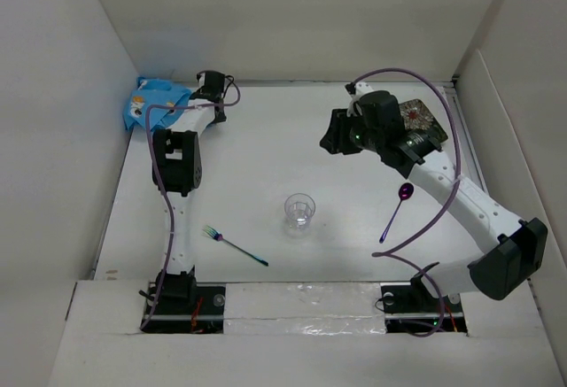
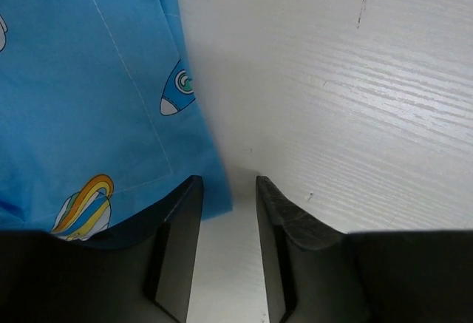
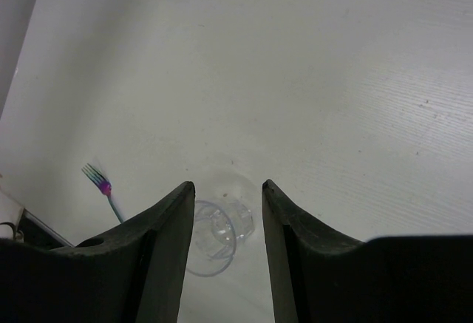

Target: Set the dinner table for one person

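Note:
On the white dinner table [image 1: 266,148] a blue cartoon-print placemat [image 1: 151,104] lies crumpled at the far left corner. My left gripper [image 1: 213,81] is open at its edge; in the left wrist view its jaws [image 2: 228,190] straddle the cloth's corner [image 2: 89,94], holding nothing. A clear cup [image 1: 299,211] stands upright mid-table, with a fork [image 1: 234,246] to its left and a purple spoon [image 1: 396,211] to its right. A dark patterned plate [image 1: 423,121] sits at the far right. My right gripper [image 1: 335,135] is open and empty above the table; the cup [image 3: 218,236] shows between its fingers.
White walls enclose the table on the left, back and right. The right arm's purple cable loops over the spoon area. The fork [image 3: 103,190] also shows in the right wrist view.

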Motion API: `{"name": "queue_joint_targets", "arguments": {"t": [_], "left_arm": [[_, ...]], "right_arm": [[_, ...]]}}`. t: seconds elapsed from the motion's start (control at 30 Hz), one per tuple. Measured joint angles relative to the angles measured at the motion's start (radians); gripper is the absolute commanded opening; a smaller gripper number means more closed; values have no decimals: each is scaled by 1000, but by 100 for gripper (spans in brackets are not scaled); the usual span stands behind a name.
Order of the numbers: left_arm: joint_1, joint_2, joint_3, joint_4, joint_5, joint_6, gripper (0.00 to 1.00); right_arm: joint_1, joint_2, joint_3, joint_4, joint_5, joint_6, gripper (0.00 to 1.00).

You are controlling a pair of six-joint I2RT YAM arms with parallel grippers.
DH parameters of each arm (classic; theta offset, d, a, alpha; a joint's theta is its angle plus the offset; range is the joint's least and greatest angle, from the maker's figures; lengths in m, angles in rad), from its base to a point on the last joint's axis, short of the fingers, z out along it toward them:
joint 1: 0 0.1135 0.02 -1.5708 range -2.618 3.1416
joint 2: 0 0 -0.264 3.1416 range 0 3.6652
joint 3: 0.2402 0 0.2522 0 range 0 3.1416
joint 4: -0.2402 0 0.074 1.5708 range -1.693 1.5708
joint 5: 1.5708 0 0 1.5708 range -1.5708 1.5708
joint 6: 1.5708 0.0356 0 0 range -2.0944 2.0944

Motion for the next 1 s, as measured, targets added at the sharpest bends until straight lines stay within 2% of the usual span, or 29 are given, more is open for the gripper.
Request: {"name": "queue_joint_targets", "arguments": {"t": [0.1, 0.17, 0.2, 0.3, 0.37, 0.4, 0.47, 0.5, 0.73, 0.87, 1.0], "left_arm": [[3, -8, -21, 20, 1, -5, 28], [10, -15, -31, 24, 8, -12, 34], [16, -21, -39, 24, 12, -15, 40], [36, -36, -60, 20, 18, -23, 41], [45, -38, -62, 16, 23, -25, 33], [46, -38, -62, 15, 26, -26, 21], [50, -38, -62, 11, 30, -27, 11], [51, -38, -61, 8, 31, -26, 0], [51, -41, -50, -21, 83, -24, 0], [37, -56, -55, -17, 224, -70, 0], [-62, -81, -62, 31, 418, -171, 0]], "right_arm": [[-22, -2, 0, 0, 0, 0, 47], [-32, -4, 0, 0, 0, 0, 47], [-36, -6, 0, 0, 0, 0, 47], [-45, -9, 0, 0, -3, 0, 47], [-45, -9, 0, 0, -8, 0, 47], [-45, -9, -1, 0, -12, 0, 47], [-45, -9, -1, 0, -19, 0, 47], [-45, -9, -1, 1, -19, 0, 47], [-55, -9, 0, 0, 1, -8, 47], [-81, -9, 2, 0, 2, -11, 47], [-97, 0, 34, 4, 3, -11, 41]]}}
